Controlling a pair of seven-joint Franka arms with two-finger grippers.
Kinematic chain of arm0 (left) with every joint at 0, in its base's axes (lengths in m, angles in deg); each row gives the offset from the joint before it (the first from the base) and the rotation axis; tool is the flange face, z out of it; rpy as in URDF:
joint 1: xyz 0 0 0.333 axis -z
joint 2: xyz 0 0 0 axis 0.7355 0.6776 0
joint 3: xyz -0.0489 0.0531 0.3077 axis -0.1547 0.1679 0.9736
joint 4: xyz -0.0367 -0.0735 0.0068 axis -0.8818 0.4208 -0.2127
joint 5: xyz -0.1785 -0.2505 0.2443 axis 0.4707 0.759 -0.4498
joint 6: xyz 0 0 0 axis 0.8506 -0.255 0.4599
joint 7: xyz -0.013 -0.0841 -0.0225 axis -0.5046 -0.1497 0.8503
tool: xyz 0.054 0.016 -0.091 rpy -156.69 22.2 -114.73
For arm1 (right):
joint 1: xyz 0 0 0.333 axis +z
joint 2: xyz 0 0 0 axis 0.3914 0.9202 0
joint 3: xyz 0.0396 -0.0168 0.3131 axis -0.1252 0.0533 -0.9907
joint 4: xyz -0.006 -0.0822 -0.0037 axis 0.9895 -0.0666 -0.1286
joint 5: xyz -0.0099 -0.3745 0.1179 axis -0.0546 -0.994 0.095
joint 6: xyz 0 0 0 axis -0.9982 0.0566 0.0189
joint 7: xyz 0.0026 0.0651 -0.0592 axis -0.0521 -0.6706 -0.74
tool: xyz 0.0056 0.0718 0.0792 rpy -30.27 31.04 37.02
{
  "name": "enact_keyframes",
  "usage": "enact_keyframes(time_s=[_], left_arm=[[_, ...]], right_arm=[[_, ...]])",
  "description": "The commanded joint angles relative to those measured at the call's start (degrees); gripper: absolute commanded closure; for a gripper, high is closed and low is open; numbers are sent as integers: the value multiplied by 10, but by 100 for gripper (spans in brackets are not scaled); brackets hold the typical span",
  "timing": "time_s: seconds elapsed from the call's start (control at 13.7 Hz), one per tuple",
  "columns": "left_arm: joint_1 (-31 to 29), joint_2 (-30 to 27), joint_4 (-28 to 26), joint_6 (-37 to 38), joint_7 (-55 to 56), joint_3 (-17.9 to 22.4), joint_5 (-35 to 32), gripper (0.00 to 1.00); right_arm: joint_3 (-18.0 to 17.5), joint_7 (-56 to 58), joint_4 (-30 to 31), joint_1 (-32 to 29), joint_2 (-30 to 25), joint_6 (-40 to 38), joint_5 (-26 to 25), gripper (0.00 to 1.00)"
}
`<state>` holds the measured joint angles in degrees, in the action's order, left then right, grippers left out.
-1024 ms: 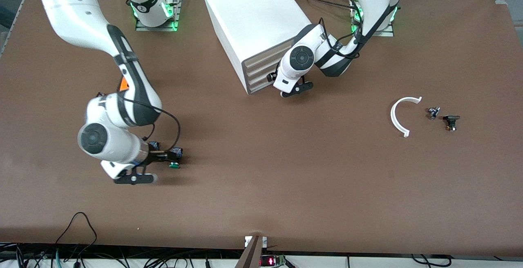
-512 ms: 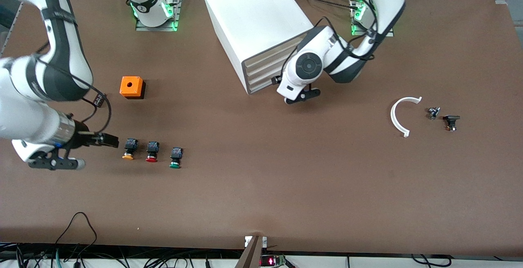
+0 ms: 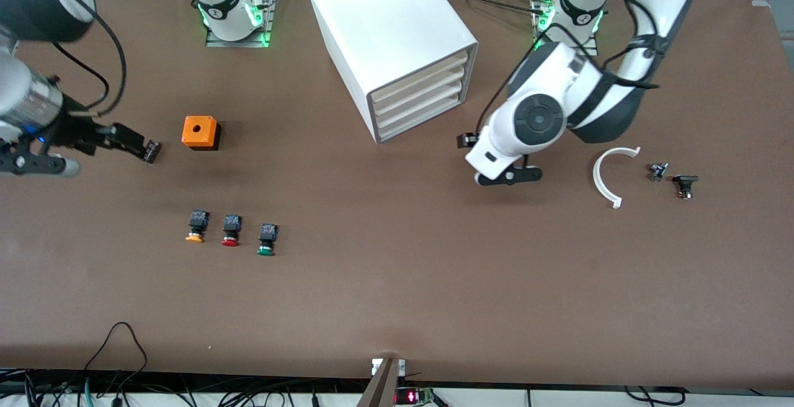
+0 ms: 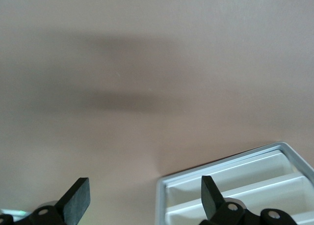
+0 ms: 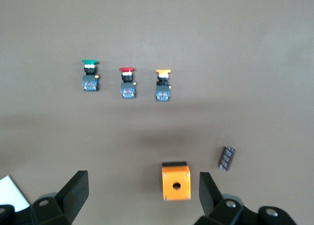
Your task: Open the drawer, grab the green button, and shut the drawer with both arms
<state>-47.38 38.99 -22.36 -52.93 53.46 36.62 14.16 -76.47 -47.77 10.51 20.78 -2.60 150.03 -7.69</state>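
Seemingly finished, the button (image 3: 267,240) is lying lower left, drawer (image 3: 417,82) shut, left gripper (image 4: 142,198) and right gripper (image 5: 142,195) both hanging wide, empty.

You have three push buttons (image 3: 230,230) in a row nearer the front camera than the holed box (image 3: 200,132), toward the right arm's end; the cabinet (image 3: 397,41) stands mid-table.

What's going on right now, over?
Left gripper open, empty, near cabinet. Right gripper open, empty, over orange box. Green button on table, drawers shut. Nothing obstructing.
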Motion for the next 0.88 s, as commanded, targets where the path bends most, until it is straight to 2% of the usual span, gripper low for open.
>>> enact_keyframes(time_s=[0.0,0.07,0.29,0.44,0.59,0.8], left_arm=[[-43,-23,42,55,-116,1,-13,0],[-50,-45,42,57,-156,16,-12,0],[-13,-106,36,56,-305,137,-2,0],[0,-138,22,51,-379,204,1,0],[3,-186,-2,45,-390,243,26,0],[3,-265,-72,34,-361,257,27,0]], right_arm=[[5,37,9,-6,-38,-44,10,0],[5,35,2,-6,-43,-56,11,0],[8,10,-2,-6,-52,-59,10,0],[8,1,-7,-6,-52,-63,11,0],[4,0,-17,-6,-50,-82,11,0],[1,2,-38,-1,-39,-92,6,0]])
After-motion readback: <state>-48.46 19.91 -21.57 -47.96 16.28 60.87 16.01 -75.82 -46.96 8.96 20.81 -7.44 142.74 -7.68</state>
